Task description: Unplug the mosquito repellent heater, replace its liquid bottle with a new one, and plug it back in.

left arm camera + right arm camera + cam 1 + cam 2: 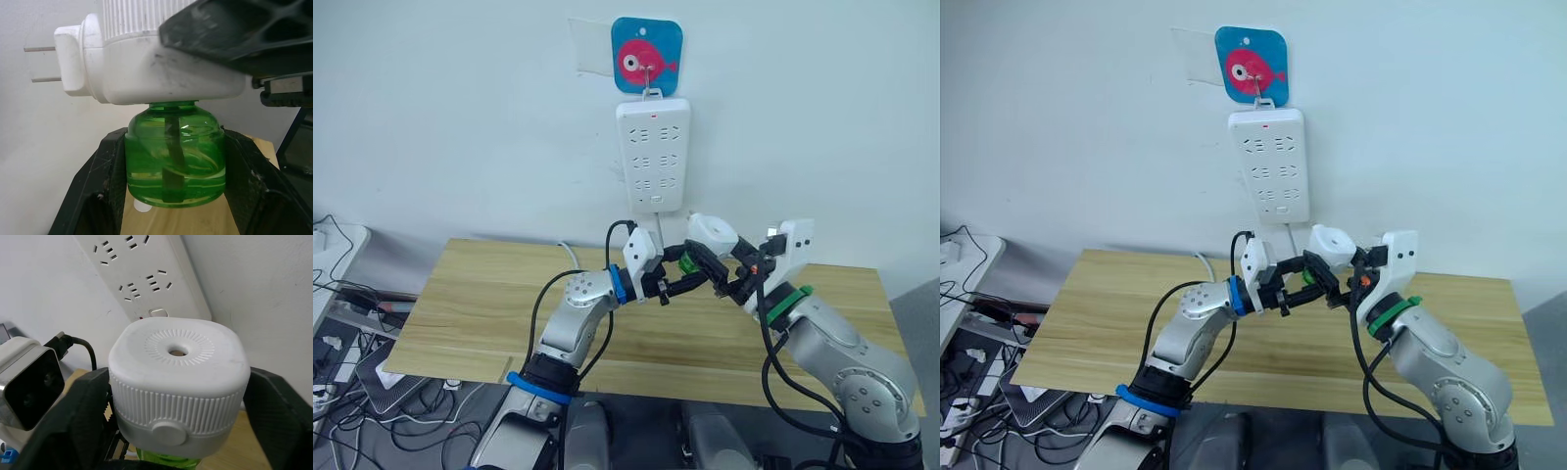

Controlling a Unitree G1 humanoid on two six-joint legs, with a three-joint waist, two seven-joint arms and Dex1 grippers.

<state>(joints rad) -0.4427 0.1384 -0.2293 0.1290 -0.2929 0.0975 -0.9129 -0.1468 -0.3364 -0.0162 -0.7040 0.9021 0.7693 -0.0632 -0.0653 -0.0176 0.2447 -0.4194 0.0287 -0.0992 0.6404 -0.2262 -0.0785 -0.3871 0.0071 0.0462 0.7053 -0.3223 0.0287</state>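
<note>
The mosquito repellent heater [712, 232] is being held up in the air over the wooden table [489, 304], just below the white power strip [653, 155] that is hanging on the wall under a blue fish hook plate [646, 57], and it is not plugged into it. The right gripper [176, 406] is clamping the heater's white ribbed body between its two black fingers, with the vented top and a round button facing the wrist camera. The left gripper [173, 171] is pinching the green liquid bottle [174, 154] screwed into the heater's underside, one finger pressing on each side of the bottle. The bottle is showing a dark wick down its middle and liquid filling its lower part. The heater's two metal plug prongs [41, 63] are sticking out sideways, touching nothing. The two grippers are meeting close together above the middle of the table, well clear of its surface
</note>
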